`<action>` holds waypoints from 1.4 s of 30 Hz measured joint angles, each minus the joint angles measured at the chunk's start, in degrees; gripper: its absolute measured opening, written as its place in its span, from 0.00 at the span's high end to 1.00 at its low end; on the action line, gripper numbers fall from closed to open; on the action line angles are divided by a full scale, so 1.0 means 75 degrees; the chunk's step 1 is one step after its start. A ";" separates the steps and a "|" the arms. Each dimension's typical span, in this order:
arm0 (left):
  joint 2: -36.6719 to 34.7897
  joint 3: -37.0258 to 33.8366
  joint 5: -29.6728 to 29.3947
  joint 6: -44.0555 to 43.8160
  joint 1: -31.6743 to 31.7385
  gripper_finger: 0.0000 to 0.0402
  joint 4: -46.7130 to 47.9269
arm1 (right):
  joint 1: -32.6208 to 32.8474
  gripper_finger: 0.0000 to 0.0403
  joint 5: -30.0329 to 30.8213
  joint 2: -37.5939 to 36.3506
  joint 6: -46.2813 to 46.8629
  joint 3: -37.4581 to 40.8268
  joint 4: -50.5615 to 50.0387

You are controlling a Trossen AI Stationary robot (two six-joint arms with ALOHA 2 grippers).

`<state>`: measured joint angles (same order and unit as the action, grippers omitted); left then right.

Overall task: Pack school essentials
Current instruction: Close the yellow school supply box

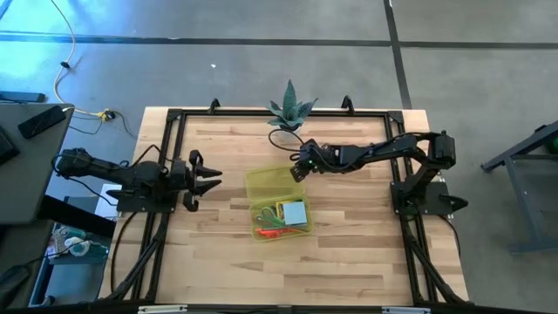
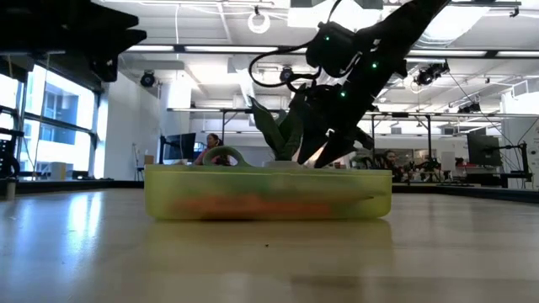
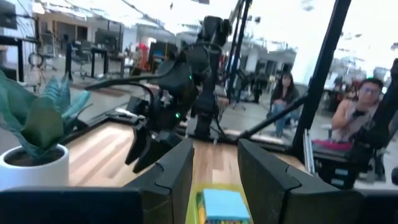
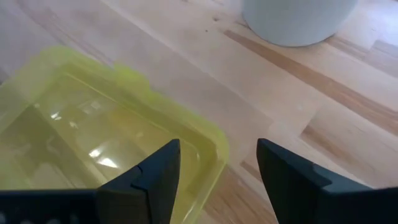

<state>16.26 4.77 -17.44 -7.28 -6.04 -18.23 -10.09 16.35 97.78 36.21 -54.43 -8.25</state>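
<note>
High view: the yellow case point(image 1: 277, 205) lay open at mid-table, its lid half toward the plant point(image 1: 290, 111) and its tray half holding the blue notepad point(image 1: 295, 212), the orange and red pens point(image 1: 277, 232) and the green scissors point(image 1: 265, 215). The right gripper point(image 1: 299, 166) hovered at the lid's far corner, just short of the plant. The left gripper point(image 1: 207, 177) waited well to the case's left, fingers spread, nothing held.

Low view: the case point(image 2: 268, 194) showed as a low translucent tub with orange shapes inside; the right gripper point(image 2: 324, 151) hung just above its rim, the plant's leaves point(image 2: 274, 126) close behind.

Left wrist view: the left fingers point(image 3: 180, 174) stood apart and empty; the notepad point(image 3: 224, 205) lay ahead between them (the right arm beyond it).

Right wrist view: the right fingers point(image 4: 158, 171) stood wide apart, holding nothing, straddling the lid's corner point(image 4: 211, 140); the white pot point(image 4: 298, 18) sat just past it.

Risks, as judged: a grip taken on the thin lid edge could slip and shove the case; swinging the lid over could jam on the scissors or pens; a backward move could knock the pot.
</note>
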 joint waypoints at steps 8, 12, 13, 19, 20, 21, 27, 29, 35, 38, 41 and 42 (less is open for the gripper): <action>0.2100 0.0681 0.0443 -0.0193 -0.0095 0.71 0.0051 | -0.0073 0.50 0.0083 0.0000 -0.0012 0.0000 0.0131; 0.3116 0.0752 0.0337 -0.0628 -0.0475 0.71 0.0051 | -0.0210 0.50 0.0106 0.0000 -0.0020 0.0000 0.0131; 0.3354 0.0752 0.0239 -0.0751 -0.0588 0.71 0.0049 | -0.0233 0.50 0.0109 0.0000 -0.0026 0.0000 0.0131; 0.4544 0.0755 -0.0335 -0.1220 -0.1175 0.71 -0.0256 | -0.0306 0.50 0.0077 0.0241 -0.0082 -0.0001 0.0210; 0.4726 0.0755 -0.0355 -0.1280 -0.1249 0.71 -0.0337 | -0.0306 0.50 0.0039 0.0316 -0.0082 0.0000 0.0248; 0.4895 0.0770 -0.0360 -0.1375 -0.1314 0.71 -0.0404 | -0.0306 0.50 -0.0056 0.0406 -0.0071 0.0000 0.0350; 0.5952 0.1024 -0.0401 -0.1835 -0.1691 0.71 -0.0407 | -0.0306 0.50 -0.0158 0.0825 -0.0025 0.0000 0.0436; 0.6346 0.1125 -0.0498 -0.1982 -0.1773 0.71 -0.0410 | -0.0306 0.50 -0.0157 0.0875 -0.0026 0.0000 0.0437; 0.7522 0.1509 -0.0559 -0.2350 -0.1810 0.71 -0.0408 | -0.0303 0.50 -0.0205 0.0880 -0.0026 0.0000 0.0437; 0.8060 0.1717 -0.0561 -0.2429 -0.1775 0.71 -0.0407 | -0.0303 0.50 -0.0310 0.0880 -0.0026 0.0000 0.0446; 0.8515 0.1887 -0.0499 -0.2655 -0.1745 0.71 -0.0404 | -0.0303 0.50 -0.0516 0.0880 -0.0026 0.0000 0.0455; 0.8655 0.1939 -0.0443 -0.2705 -0.1744 0.71 -0.0399 | -0.0303 0.50 -0.0614 0.0880 -0.0024 0.0000 0.0458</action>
<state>81.17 19.31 -20.77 -27.56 -19.12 -21.22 -12.36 11.75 104.38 36.02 -54.43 -4.82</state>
